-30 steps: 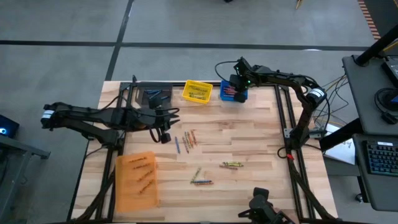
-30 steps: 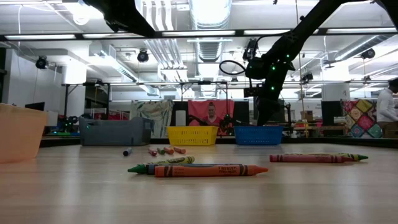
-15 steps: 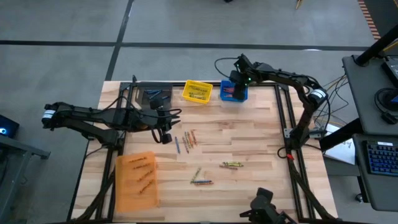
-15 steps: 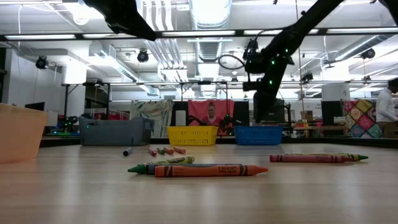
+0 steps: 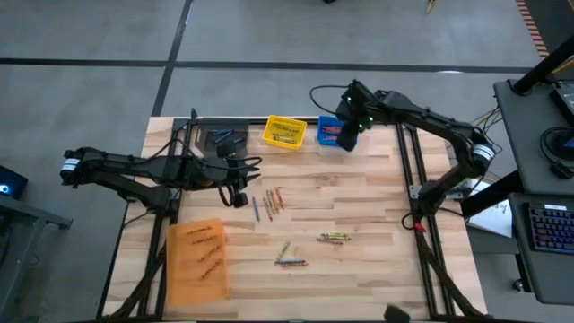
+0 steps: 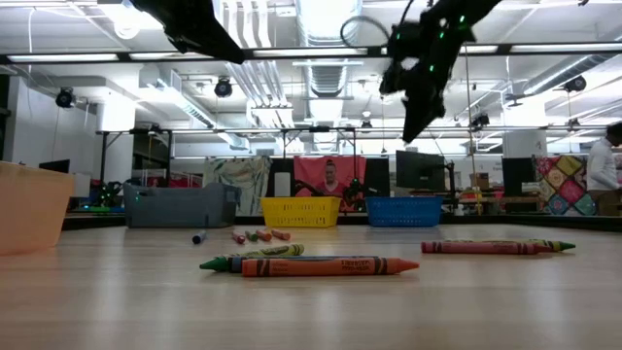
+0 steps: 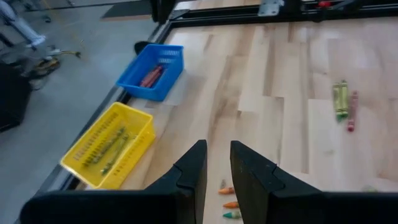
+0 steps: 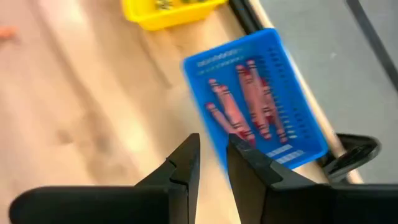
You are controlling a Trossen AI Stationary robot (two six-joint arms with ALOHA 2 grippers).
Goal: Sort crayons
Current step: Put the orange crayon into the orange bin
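High view: the right claw (image 5: pixel 345 136) hangs over the blue bin (image 5: pixel 330 132) at the far edge of the worktop (image 5: pixel 359 206), with the yellow bin (image 5: pixel 285 132) just beside that bin and a grey bin (image 5: pixel 226 140) farther along. The left claw (image 5: pixel 237 196) waits near the loose crayons (image 5: pixel 269 203), which lie just beside it toward the worktop's middle; 2 more small clusters (image 5: pixel 334 237) lie well apart from both claws. An orange bin (image 5: pixel 197 258) sits near the left arm, crayons inside.

Low view: the right claw (image 6: pixel 413 122) is raised well above the blue bin (image 6: pixel 403 211). Nothing stands between it and the crayons (image 6: pixel 309 263) lying in front.

Left wrist view: the left claw (image 7: pixel 215 165) has a narrow gap between its fingers and nothing in it; 3 crayon tips (image 7: pixel 229 203) show just beyond.

Right wrist view: the right claw (image 8: pixel 211 155) is parted slightly, empty, with red crayons (image 8: pixel 242 102) in the blue bin (image 8: pixel 298 134) right beyond its fingers.
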